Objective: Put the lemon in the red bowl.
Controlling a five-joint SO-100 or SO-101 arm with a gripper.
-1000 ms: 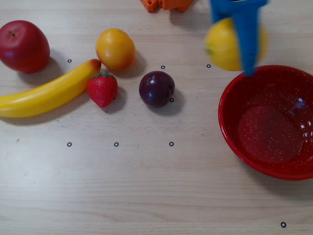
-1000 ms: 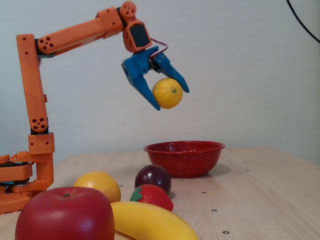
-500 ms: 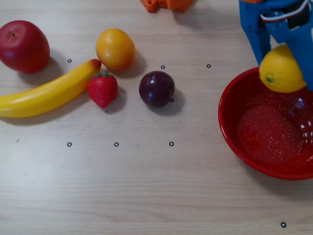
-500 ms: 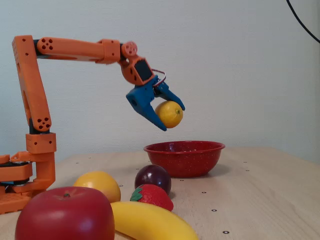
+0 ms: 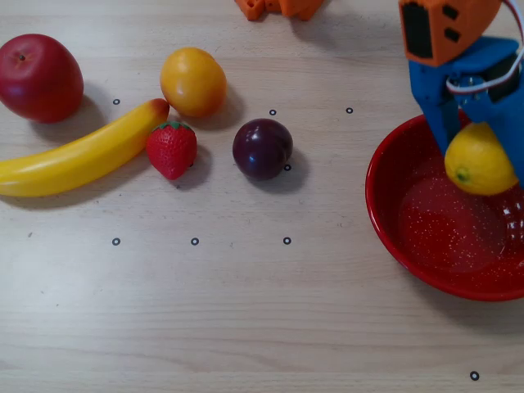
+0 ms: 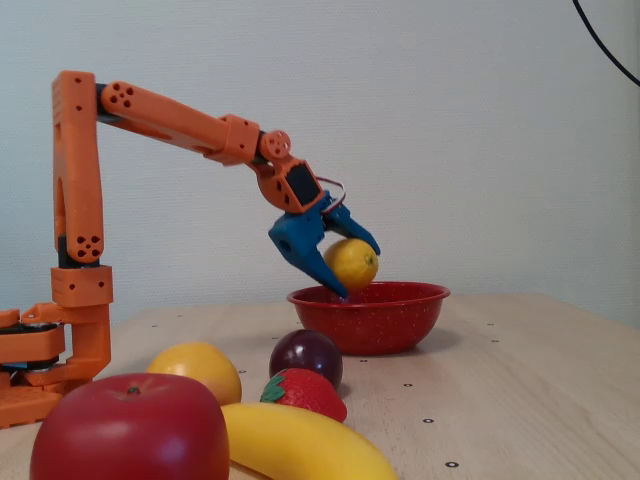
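The blue pincer [image 6: 348,268] pinches the lemon [image 6: 351,264] above the red bowl [image 6: 370,318]; overhead, its long axis runs diagonally, nub toward lower left.

- The lemon [image 5: 478,159] [image 6: 351,264] is bright yellow, oval, with a small dark nub at one end; it sits raised above the bowl's rim, over its inside.
- The red bowl [image 5: 393,233] [image 6: 368,320] is wide, glossy, white-speckled inside, upright on the table at the overhead view's right.
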